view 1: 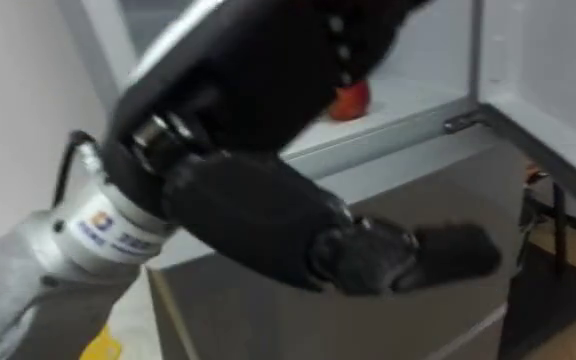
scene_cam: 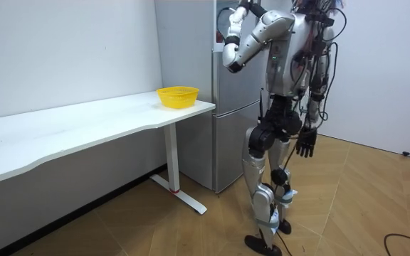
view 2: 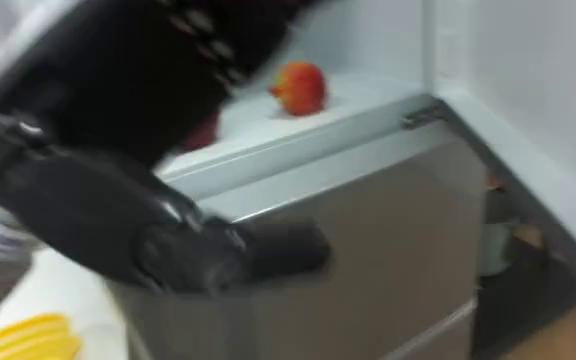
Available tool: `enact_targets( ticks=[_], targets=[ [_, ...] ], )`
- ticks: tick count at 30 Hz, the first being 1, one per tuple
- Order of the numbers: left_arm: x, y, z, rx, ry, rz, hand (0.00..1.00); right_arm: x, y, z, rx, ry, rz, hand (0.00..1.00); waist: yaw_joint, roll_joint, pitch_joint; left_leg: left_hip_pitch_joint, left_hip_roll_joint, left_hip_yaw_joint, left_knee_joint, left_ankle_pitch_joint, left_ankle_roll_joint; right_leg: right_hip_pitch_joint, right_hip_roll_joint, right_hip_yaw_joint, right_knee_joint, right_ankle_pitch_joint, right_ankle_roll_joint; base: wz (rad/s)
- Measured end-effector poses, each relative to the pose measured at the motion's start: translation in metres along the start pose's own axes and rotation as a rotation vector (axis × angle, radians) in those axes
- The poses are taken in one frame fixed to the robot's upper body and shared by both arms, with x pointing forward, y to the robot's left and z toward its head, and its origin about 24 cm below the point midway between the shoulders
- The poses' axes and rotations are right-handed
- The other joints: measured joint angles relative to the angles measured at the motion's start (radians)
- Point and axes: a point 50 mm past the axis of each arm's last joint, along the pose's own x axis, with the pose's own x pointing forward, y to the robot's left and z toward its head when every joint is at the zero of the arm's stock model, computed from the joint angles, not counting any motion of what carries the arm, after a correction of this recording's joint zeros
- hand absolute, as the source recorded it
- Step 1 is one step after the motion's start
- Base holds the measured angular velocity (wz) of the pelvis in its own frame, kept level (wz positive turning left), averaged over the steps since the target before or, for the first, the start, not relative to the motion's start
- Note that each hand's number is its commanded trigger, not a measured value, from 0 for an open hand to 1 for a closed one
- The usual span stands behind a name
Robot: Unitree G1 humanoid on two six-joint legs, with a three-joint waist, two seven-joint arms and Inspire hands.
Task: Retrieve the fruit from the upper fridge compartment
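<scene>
My left hand (view 1: 268,215): fingers loosely straight, empty, blurred | before open fridge (view 2: 388,200) | red-orange fruit (view 1: 352,102) inside, half hidden by my arm

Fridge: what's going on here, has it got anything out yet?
Not yet. The robot stands at the fridge with the upper compartment open. Its left hand is raised in front of the opening, fingers stretched out and holding nothing. A red-orange fruit sits untouched on the shelf inside. The right hand hangs open at its side. A yellow basket waits on the white table next to the fridge.
</scene>
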Motion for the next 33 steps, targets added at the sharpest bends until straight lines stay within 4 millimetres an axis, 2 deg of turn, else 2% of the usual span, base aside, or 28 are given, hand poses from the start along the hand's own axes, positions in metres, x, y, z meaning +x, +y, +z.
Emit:
enact_targets(
  ticks=[1, 2, 3, 4, 7, 11, 13, 17, 23, 25, 26, 28, 29, 31, 32, 33],
  targets=[
    [-0.006, 0.004, 0.001, 0.033, 0.008, 0.053, 0.0, 0.0, 0.002, -0.002, -0.005, 0.002, -0.009, 0.0, 0.024, -0.009, -0.0022, 0.0, -0.001, -0.018, 0.0, 0.0, 0.0, 0.004, -0.001, -0.014, 0.0, -0.001, 0.0, 0.42],
    [-0.009, 0.006, 0.002, 0.053, 0.013, 0.078, 0.0, 0.0, 0.004, -0.001, -0.005, -0.003, -0.014, 0.0, 0.033, -0.008, -0.0048, 0.0, -0.002, -0.026, 0.001, 0.0, 0.0, 0.008, -0.002, -0.019, 0.0, -0.002, 0.0, 0.49],
    [-0.014, 0.009, 0.002, 0.082, 0.029, 0.126, 0.0, 0.001, 0.007, 0.001, -0.011, -0.009, -0.018, 0.0, 0.04, -0.023, -0.0029, -0.002, -0.004, -0.046, 0.001, 0.001, -0.002, 0.02, -0.007, -0.041, -0.002, -0.002, 0.001, 0.48],
    [-0.019, 0.012, 0.003, 0.111, 0.041, 0.167, 0.0, 0.001, 0.01, 0.004, -0.021, -0.02, -0.019, 0.0, 0.062, -0.026, -0.0061, -0.005, -0.008, -0.054, 0.002, 0.002, -0.003, 0.019, -0.014, -0.06, 0.0, -0.009, 0.002, 0.42],
    [-0.027, 0.021, 0.013, 0.188, 0.033, 0.255, 0.0, 0.001, 0.017, 0.007, -0.038, -0.035, -0.012, 0.0, 0.097, -0.03, -0.0069, -0.01, -0.015, -0.079, 0.006, 0.002, -0.002, 0.028, -0.022, -0.083, -0.001, -0.012, 0.006, 0.25],
    [-0.035, 0.036, 0.028, 0.251, -0.034, 0.393, 0.0, 0.002, 0.025, 0.006, -0.07, -0.031, 0.002, 0.0, 0.119, -0.021, -0.0108, -0.014, -0.024, -0.11, 0.017, 0.002, -0.002, 0.047, -0.035, -0.118, -0.001, -0.016, 0.012, 0.29],
    [-0.044, 0.042, 0.033, 0.276, -0.052, 0.486, 0.0, 0.002, 0.026, 0.009, -0.073, -0.038, -0.002, 0.0, 0.138, -0.008, -0.0158, -0.013, -0.029, -0.125, 0.019, 0.003, -0.002, 0.051, -0.038, -0.12, 0.0, -0.02, 0.015, 0.15],
    [-0.064, 0.051, 0.037, 0.379, 0.004, 0.608, 0.0, 0.001, 0.023, 0.006, -0.083, -0.042, -0.016, 0.0, 0.168, 0.007, -0.0142, -0.014, -0.031, -0.133, 0.019, 0.003, -0.001, 0.052, -0.04, -0.124, 0.001, -0.025, 0.015, 0.05],
    [-0.095, 0.058, 0.043, 0.513, 0.1, 0.746, 0.0, 0.0, 0.025, -0.005, -0.099, -0.018, -0.012, 0.0, 0.182, -0.004, -0.0089, -0.024, -0.035, -0.183, 0.022, 0.003, -0.001, 0.061, -0.053, -0.178, 0.006, -0.041, 0.011, 0.23],
    [-0.117, 0.056, 0.039, 0.533, 0.199, 0.799, 0.0, 0.0, 0.026, -0.011, -0.099, -0.005, -0.009, 0.0, 0.201, -0.007, -0.0075, -0.016, -0.035, -0.184, 0.022, 0.003, -0.001, 0.074, -0.052, -0.179, 0.001, -0.044, 0.011, 0.05],
    [-0.123, 0.055, 0.037, 0.531, 0.222, 0.819, 0.0, 0.0, 0.026, -0.012, -0.1, -0.003, -0.008, 0.0, 0.202, -0.008, -0.0061, -0.016, -0.035, -0.186, 0.022, 0.003, -0.001, 0.075, -0.052, -0.181, 0.0, -0.045, 0.011, 0.14],
    [-0.151, 0.054, 0.028, 0.516, 0.347, 0.904, 0.0, 0.0, 0.027, -0.012, -0.1, 0.0, -0.006, 0.0, 0.202, -0.013, -0.0022, -0.022, -0.037, -0.207, 0.021, 0.003, -0.001, 0.076, -0.055, -0.198, -0.001, -0.048, 0.011, 0.2],
    [-0.159, 0.052, 0.025, 0.521, 0.388, 0.927, 0.0, 0.0, 0.027, -0.012, -0.099, 0.002, -0.005, 0.0, 0.202, -0.014, -0.0013, -0.024, -0.038, -0.211, 0.021, 0.003, -0.001, 0.076, -0.056, -0.203, -0.002, -0.049, 0.011, 0.17],
    [-0.191, 0.042, 0.016, 0.526, 0.55, 1.01, 0.0, 0.0, 0.026, -0.011, -0.094, 0.0, -0.007, 0.0, 0.199, -0.017, 0.0016, -0.034, -0.042, -0.222, 0.027, 0.003, -0.001, 0.073, -0.055, -0.208, -0.002, -0.051, 0.013, 0.13],
    [-0.197, 0.041, 0.015, 0.527, 0.581, 1.027, 0.0, 0.0, 0.026, -0.011, -0.09, -0.003, -0.008, 0.0, 0.198, -0.017, 0.0028, -0.038, -0.043, -0.225, 0.032, 0.003, -0.001, 0.072, -0.055, -0.21, -0.002, -0.052, 0.014, 0.13],
    [-0.208, 0.038, 0.013, 0.527, 0.633, 1.057, 0.0, 0.0, 0.025, -0.011, -0.077, -0.006, -0.013, 0.0, 0.199, -0.024, 0.0073, -0.044, -0.046, -0.235, 0.034, 0.003, -0.001, 0.069, -0.057, -0.212, -0.003, -0.052, 0.015, 0.19]
  ],
)
